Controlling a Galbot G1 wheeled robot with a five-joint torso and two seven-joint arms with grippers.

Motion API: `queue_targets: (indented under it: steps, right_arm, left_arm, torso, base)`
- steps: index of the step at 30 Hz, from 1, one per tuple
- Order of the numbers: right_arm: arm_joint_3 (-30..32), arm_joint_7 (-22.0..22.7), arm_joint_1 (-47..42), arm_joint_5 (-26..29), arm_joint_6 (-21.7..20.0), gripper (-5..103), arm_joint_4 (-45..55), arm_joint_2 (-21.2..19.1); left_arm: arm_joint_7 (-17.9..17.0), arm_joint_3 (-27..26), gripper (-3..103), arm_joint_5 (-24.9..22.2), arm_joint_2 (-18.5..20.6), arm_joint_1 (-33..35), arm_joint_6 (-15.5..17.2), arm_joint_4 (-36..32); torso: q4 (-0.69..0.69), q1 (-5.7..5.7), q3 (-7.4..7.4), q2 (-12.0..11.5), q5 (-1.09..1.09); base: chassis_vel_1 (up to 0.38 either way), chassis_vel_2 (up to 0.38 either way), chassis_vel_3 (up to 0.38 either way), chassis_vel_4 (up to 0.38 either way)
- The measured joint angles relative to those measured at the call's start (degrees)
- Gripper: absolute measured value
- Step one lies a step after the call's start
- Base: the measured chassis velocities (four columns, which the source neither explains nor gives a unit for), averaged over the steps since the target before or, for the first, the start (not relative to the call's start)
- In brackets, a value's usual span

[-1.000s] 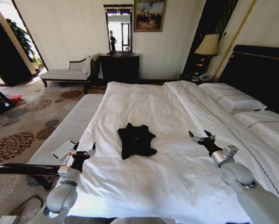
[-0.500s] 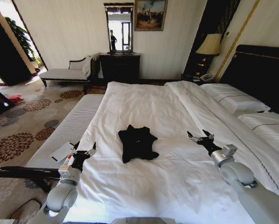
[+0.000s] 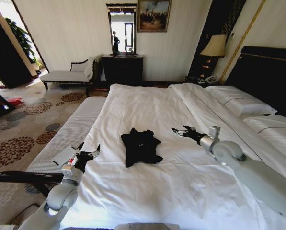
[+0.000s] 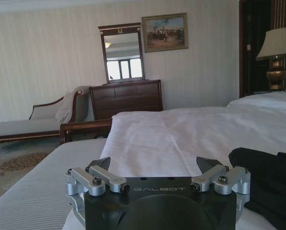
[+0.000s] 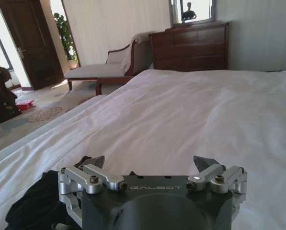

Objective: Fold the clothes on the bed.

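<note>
The clothes are one crumpled black T-shirt [image 3: 141, 146] lying mid-mattress on the bed [image 3: 147, 105] with its white sheets. My right gripper [image 3: 180, 131] hovers open just right of the shirt, fingers pointing toward it, with a small gap between. At the bed's left edge my left gripper [image 3: 88, 154] is open and well apart from the shirt. In the left wrist view the left gripper [image 4: 154, 165] is open, with the shirt [image 4: 272, 187] off to one side. The right wrist view shows the open right gripper [image 5: 150, 163] with the shirt [image 5: 35, 206] low beside it.
A grey bench [image 3: 71, 132] with a white card [image 3: 65, 155] runs along the bed's left side. White pillows [image 3: 238, 103] lie before the dark headboard [image 3: 269, 76]. Behind the bed stand a chaise [image 3: 66, 74], a dresser [image 3: 122, 67] and a lamp [image 3: 213, 45].
My right gripper has swung left and away from me, from the open sheet to just beside the shirt. The left gripper has barely moved. The shirt lies as before.
</note>
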Motion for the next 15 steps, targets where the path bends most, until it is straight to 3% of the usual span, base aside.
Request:
queue_targets:
  steps: [1, 4, 5, 9, 15]
  right_arm:
    - [0.0, 0.0, 0.0, 0.0, 0.0, 100, 0.0, 0.0]
    - [-10.89, 0.85, 9.31, 1.36, -2.63, 100, -3.12, 2.39]
    - [-10.89, 0.85, 9.31, 1.36, -2.63, 100, -3.12, 2.39]
    - [-21.5, 1.98, 19.37, 1.88, -4.25, 100, -10.17, 7.14]
    - [-27.03, 2.04, 26.19, 2.73, -4.8, 100, -16.3, 11.4]
  left_arm:
    - [0.0, 0.0, 100, 0.0, 0.0, 0.0, 0.0, 0.0]
    - [0.15, 0.69, 100, 0.25, 0.02, -0.11, -0.01, 0.32]
    - [0.15, 0.69, 100, 0.25, 0.02, -0.11, -0.01, 0.32]
    - [0.45, 1.19, 100, 1.07, -1.23, 0.24, -0.27, 0.57]
    - [1.08, 1.25, 100, 2.23, -1.77, 0.83, -0.92, 1.06]
  torso:
    - [0.0, 0.0, 0.0, 0.0, 0.0]
    - [0.01, 0.0, 0.0, 0.0, 0.06]
    - [0.01, 0.0, 0.0, 0.0, 0.06]
    - [0.0, 0.0, 0.0, 0.0, 0.04]
    - [0.01, 0.0, 0.0, -0.01, 0.04]
  base:
    - [0.0, 0.0, 0.0, 0.0]
    - [0.0, 0.0, 0.0, 0.0]
    - [0.0, 0.0, 0.0, 0.0]
    - [0.0, 0.0, 0.0, 0.0]
    - [0.0, 0.0, 0.0, 0.0]
